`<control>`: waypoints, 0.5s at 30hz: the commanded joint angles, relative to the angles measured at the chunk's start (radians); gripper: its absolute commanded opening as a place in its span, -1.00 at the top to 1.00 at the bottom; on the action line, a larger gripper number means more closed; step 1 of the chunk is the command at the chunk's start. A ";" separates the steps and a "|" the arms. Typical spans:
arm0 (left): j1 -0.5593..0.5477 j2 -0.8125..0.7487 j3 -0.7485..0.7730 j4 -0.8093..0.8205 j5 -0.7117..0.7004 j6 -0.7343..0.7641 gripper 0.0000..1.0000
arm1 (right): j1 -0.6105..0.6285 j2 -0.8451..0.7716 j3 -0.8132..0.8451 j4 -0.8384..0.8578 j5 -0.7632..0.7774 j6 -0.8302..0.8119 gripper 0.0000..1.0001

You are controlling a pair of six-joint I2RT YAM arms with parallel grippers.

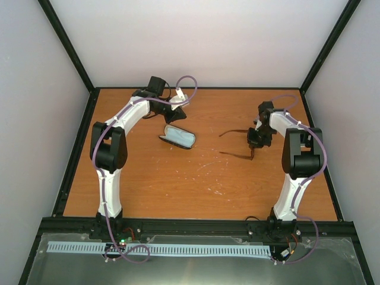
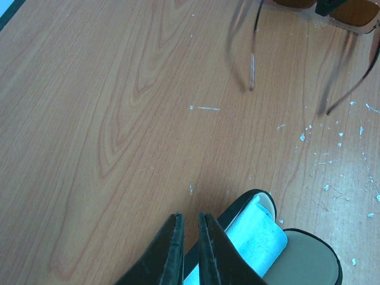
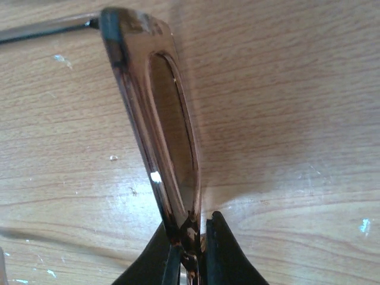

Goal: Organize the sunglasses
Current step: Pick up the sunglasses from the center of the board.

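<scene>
Gripping light, fragile sunglasses (image 3: 172, 136) at the stiff bridge with the closed right gripper (image 3: 196, 228), right of centre in the top view, sparing thin temples, beside an empty, near-shut left gripper (image 2: 190, 222).

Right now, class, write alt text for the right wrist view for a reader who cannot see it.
The right end effector is shut on the bridge of the sunglasses, one brown-tinted lens running up the picture above a wooden table.
</scene>
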 commanded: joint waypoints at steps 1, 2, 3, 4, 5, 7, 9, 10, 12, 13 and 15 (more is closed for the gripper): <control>-0.008 -0.002 0.033 0.009 0.017 0.007 0.78 | 0.002 -0.012 0.038 -0.007 0.008 -0.007 0.95; -0.012 -0.002 0.034 0.008 0.020 0.008 0.78 | 0.002 -0.021 0.043 -0.011 0.007 -0.008 0.94; -0.017 -0.003 0.035 0.009 0.023 0.010 0.77 | 0.002 -0.028 0.049 -0.014 0.003 -0.011 0.94; -0.023 -0.005 0.037 0.010 0.029 0.013 0.77 | 0.002 -0.039 0.053 -0.017 -0.006 -0.016 0.94; -0.029 -0.007 0.038 0.014 0.035 0.013 0.77 | 0.002 -0.054 0.056 -0.017 -0.023 -0.022 0.94; -0.043 -0.009 0.041 0.032 0.053 -0.001 0.77 | 0.002 -0.095 0.053 -0.009 -0.095 -0.050 0.95; -0.048 -0.002 0.055 0.060 0.065 -0.043 0.77 | 0.000 -0.138 0.035 0.003 -0.206 -0.090 0.94; -0.048 0.008 0.068 0.070 0.066 -0.064 0.77 | 0.000 -0.161 0.022 0.006 -0.270 -0.113 0.95; -0.043 0.036 0.109 0.086 0.076 -0.101 0.77 | 0.000 -0.204 -0.020 0.009 -0.415 -0.151 0.94; -0.038 0.049 0.134 0.092 0.095 -0.117 0.78 | 0.000 -0.226 -0.042 0.008 -0.473 -0.163 0.94; -0.036 0.074 0.189 0.113 0.136 -0.155 0.81 | 0.001 -0.256 -0.076 0.000 -0.579 -0.192 0.94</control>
